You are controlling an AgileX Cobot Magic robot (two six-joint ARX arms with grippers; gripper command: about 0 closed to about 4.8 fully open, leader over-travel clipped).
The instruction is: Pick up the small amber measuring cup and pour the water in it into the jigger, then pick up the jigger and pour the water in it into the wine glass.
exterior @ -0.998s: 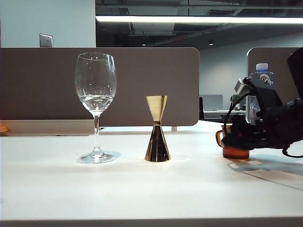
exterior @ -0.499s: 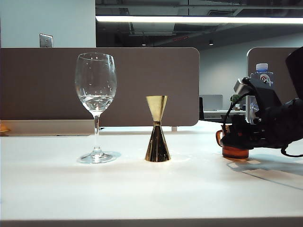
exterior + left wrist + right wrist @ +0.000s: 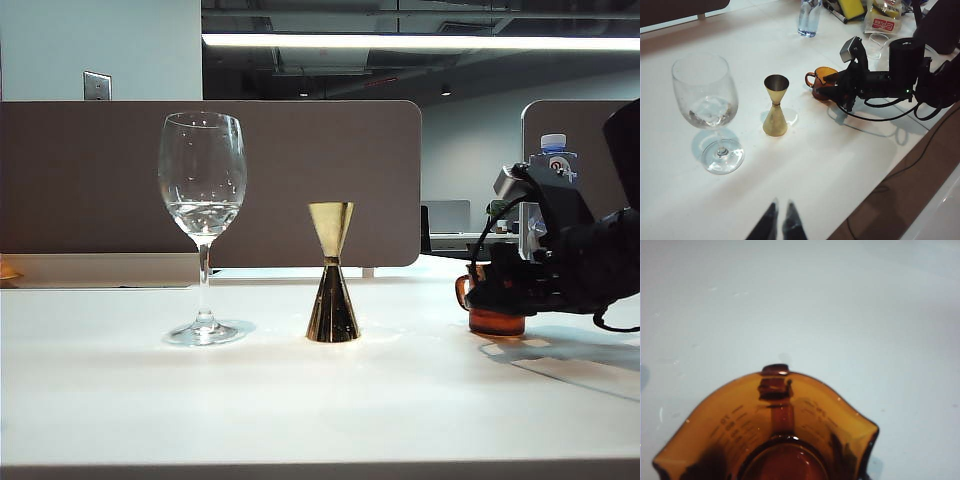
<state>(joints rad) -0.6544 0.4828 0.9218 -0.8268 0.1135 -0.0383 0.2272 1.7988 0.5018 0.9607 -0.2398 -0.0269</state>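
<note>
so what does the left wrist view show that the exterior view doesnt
Only the left wrist view: the left gripper hanging over the near table edge, its fingers nearly together with nothing between them, the dark inside of the jigger top cup, and a yellow item and a snack packet at the far edge.

Only the exterior view: a wall plate and the ceiling light strip.

Both: the wine glass with a little water, the jigger between it and the amber measuring cup, the right gripper at that cup, and the water bottle.
</note>
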